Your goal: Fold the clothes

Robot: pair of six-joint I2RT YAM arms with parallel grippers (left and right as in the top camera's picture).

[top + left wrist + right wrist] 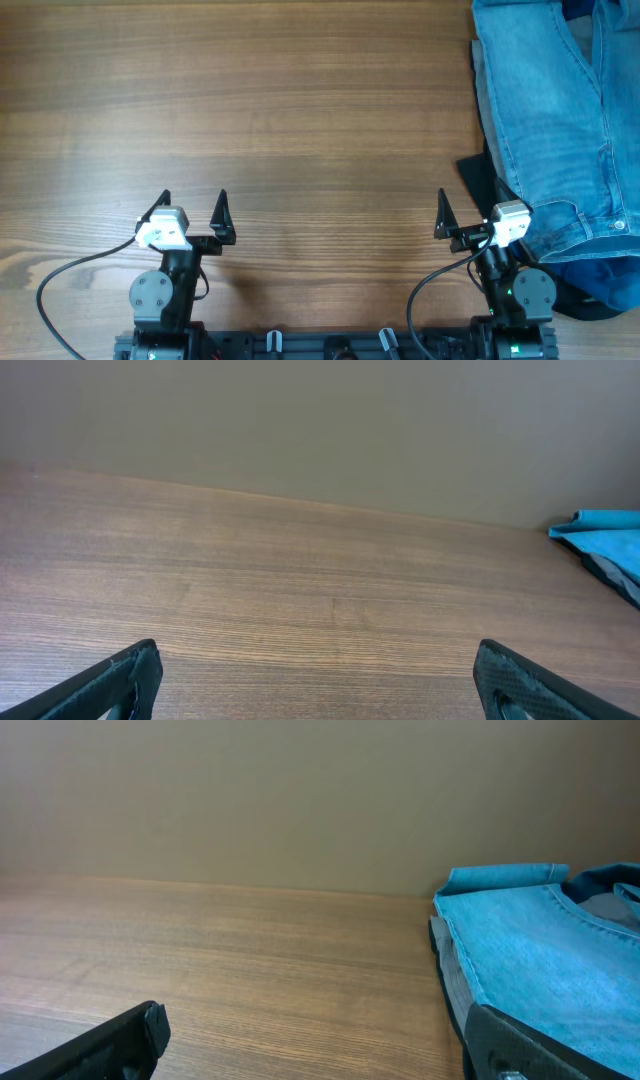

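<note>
While our left gripper [192, 207] and right gripper [470, 212] stood wide and empty, the jeans [545, 110] lay far right on the counter [300, 120]; soft, heavy denim, we judged, best pinched at an edge.

Wooden table [300, 120]; grey garment [479, 90], dark cloth [480, 175] at right edge.

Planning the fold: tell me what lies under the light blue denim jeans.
Grey fabric edge and dark cloth peek out beneath the denim jeans; the rest is hidden.
</note>
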